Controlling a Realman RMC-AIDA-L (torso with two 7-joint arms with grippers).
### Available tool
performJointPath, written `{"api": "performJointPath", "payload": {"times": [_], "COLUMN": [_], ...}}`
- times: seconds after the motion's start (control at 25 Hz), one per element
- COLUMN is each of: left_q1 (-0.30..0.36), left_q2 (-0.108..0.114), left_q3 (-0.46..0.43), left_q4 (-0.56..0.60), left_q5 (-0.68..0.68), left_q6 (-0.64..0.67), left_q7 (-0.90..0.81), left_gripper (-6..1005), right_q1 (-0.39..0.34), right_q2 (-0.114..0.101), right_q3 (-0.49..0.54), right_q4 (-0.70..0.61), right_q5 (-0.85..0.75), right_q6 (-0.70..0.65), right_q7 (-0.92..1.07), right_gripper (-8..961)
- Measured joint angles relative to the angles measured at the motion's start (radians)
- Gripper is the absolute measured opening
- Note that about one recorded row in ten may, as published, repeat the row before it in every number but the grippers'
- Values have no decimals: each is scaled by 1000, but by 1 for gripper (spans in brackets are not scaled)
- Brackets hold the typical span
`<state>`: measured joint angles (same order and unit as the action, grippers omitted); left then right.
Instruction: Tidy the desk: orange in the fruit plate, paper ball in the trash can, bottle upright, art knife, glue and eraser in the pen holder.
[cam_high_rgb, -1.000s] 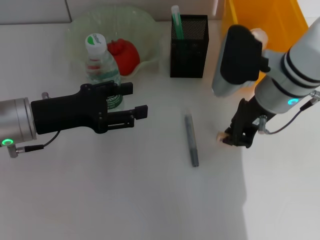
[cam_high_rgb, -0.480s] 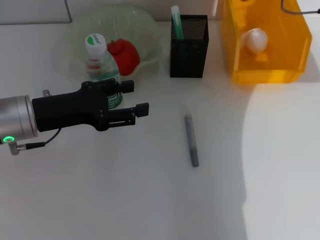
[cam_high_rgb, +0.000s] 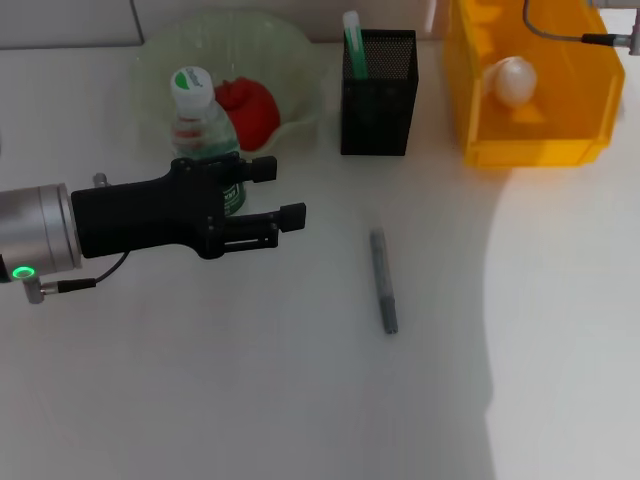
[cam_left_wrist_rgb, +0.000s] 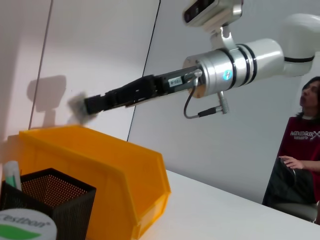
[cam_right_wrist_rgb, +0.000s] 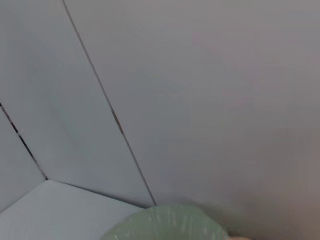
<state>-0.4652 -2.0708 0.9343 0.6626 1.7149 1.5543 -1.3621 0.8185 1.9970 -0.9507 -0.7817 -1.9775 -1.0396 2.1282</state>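
Note:
The bottle (cam_high_rgb: 205, 140) stands upright by the green fruit plate (cam_high_rgb: 300, 60), which holds the reddish orange (cam_high_rgb: 248, 108). My left gripper (cam_high_rgb: 280, 192) is open and empty, just right of the bottle. The grey art knife (cam_high_rgb: 383, 280) lies on the table. The black mesh pen holder (cam_high_rgb: 378, 90) holds a green glue stick (cam_high_rgb: 352, 40). The paper ball (cam_high_rgb: 513, 80) lies in the yellow trash bin (cam_high_rgb: 530, 150). My right gripper (cam_left_wrist_rgb: 85, 105) shows only in the left wrist view, raised above the bin (cam_left_wrist_rgb: 100, 165). No eraser shows on the table.
A cable (cam_high_rgb: 590, 38) of the right arm crosses the bin's back corner. A person (cam_left_wrist_rgb: 300, 150) sits beyond the table's far side. The fruit plate's rim (cam_right_wrist_rgb: 165, 225) shows in the right wrist view under a grey wall.
My right arm has lifted off the table near the art knife and gone up out of the head view, above the bin. My left gripper has shifted slightly right.

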Motion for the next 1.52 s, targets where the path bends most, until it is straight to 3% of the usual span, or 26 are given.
{"api": "performJointPath", "payload": {"times": [0.12, 0.4, 0.6, 0.72, 0.8, 0.84, 0.88, 1.0, 1.04, 1.08, 1.24, 1.44, 1.52], "left_q1": [-6, -8, -7, -1, 4, 12, 12, 29, 43, 43, 54, 66, 67], "left_q2": [1, 3, 5, 7, 8, 10, 10, 15, 19, 19, 25, 27, 27], "left_q3": [0, 0, 0, 2, 2, 3, 3, 3, 2, 2, 0, 3, 4], "left_q4": [0, 1, 1, 4, 6, 9, 9, 15, 23, 23, 27, 35, 36], "left_q5": [0, 2, 8, 14, 21, 24, 24, 25, 25, 25, 26, 27, 28], "left_q6": [1, 1, 0, 5, 7, 11, 11, 18, 24, 24, 31, 32, 32], "left_q7": [0, 0, 0, -3, -6, -6, -6, -4, -5, -5, -5, 0, 0], "left_gripper": [779, 779, 779, 779, 779, 779, 779, 779, 779, 779, 779, 779, 779], "right_q1": [15, 4, -8, 12, 23, 29, 29, 53, 73, 73, 103, 129, 133], "right_q2": [-5, -16, -56, -80, -67, -38, -38, 18, 46, 46, 83, 88, 89], "right_q3": [0, 10, 27, -13, -23, -25, -25, -50, -85, -85, -200, -379, -396], "right_q4": [29, 3, -73, -183, -269, -359, -359, -446, -453, -453, -391, -211, -188], "right_q5": [1, 1, -44, -189, -281, -355, -355, -464, -525, -525, -607, -609, -608], "right_q6": [6, -50, -241, -395, -481, -557, -557, -659, -688, -688, -654, -471, -444], "right_q7": [-16, -13, 47, 207, 280, 322, 322, 364, 389, 389, 442, 523, 531], "right_gripper": [201, 460, 541, 589, 621, 621, 621, 621, 621, 621, 621, 621, 620]}}
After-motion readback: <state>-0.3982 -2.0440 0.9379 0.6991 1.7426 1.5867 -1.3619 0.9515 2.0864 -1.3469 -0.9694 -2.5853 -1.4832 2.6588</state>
